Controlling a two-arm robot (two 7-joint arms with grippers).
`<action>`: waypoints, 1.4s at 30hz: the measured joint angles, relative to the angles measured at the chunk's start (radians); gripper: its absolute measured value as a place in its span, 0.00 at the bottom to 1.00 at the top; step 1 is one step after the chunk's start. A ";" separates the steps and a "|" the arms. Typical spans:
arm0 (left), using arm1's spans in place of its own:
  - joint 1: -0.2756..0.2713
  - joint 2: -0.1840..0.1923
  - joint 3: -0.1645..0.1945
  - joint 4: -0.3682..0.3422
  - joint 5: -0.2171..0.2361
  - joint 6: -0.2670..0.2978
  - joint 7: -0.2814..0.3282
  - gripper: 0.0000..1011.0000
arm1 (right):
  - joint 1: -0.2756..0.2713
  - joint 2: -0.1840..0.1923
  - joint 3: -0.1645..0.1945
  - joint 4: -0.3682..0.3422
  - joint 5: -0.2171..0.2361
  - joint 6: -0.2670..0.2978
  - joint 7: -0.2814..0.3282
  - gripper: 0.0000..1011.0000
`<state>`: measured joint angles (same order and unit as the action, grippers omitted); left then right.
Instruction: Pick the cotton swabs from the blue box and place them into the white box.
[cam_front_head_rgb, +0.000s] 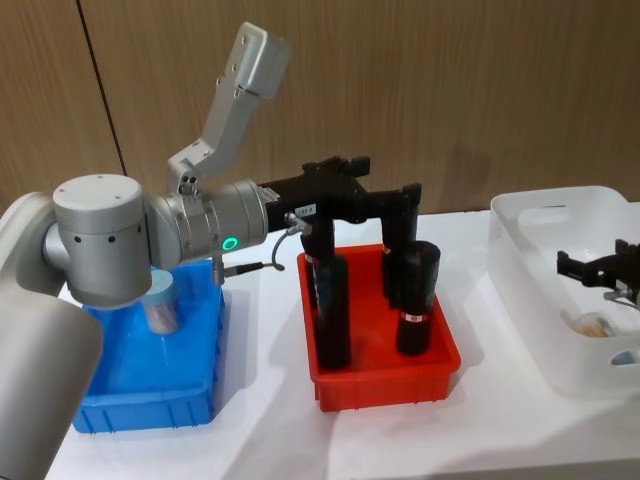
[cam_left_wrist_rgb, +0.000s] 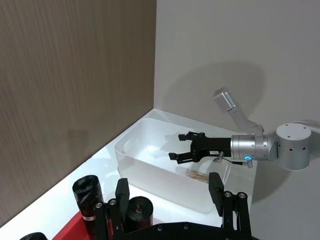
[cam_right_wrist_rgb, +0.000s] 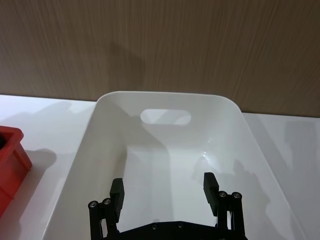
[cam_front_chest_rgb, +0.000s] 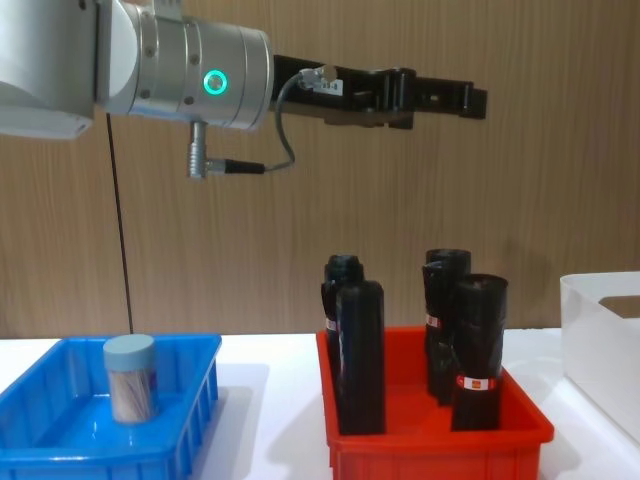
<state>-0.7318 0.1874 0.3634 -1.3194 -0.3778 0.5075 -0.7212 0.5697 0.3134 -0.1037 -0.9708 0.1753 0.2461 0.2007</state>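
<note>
Tub of cotton swabs (cam_front_chest_rgb: 130, 378), small clear plastic, grey-blue lid: upright in shallow blue plastic box (cam_front_chest_rgb: 60, 455). Probably light, stiff, slick; grasp mid-wall. Left gripper (cam_front_head_rgb: 365, 228) spread above red plastic bin (cam_front_head_rgb: 385, 385); right gripper (cam_right_wrist_rgb: 163, 186) spread over white plastic box (cam_right_wrist_rgb: 165, 95).

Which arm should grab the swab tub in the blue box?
Left, probably. The tub stands in the blue box on the robot's left; the left end effector hangs open and empty above the red bin beside it. The right end effector is open over the white box, past the red bin.
</note>
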 joint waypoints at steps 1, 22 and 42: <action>0.000 0.000 0.000 0.000 0.000 0.000 0.000 0.99 | -0.004 0.001 0.002 -0.007 0.001 -0.007 -0.002 0.99; 0.000 0.000 0.000 0.000 0.000 0.000 0.000 0.99 | -0.152 0.027 0.037 -0.270 0.045 -0.130 -0.072 0.99; 0.050 0.020 0.009 -0.030 0.017 -0.049 0.070 0.99 | -0.261 0.033 0.025 -0.418 0.065 -0.167 -0.106 0.99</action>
<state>-0.6819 0.2070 0.3720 -1.3498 -0.3613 0.4585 -0.6508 0.3089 0.3466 -0.0783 -1.3890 0.2400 0.0793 0.0945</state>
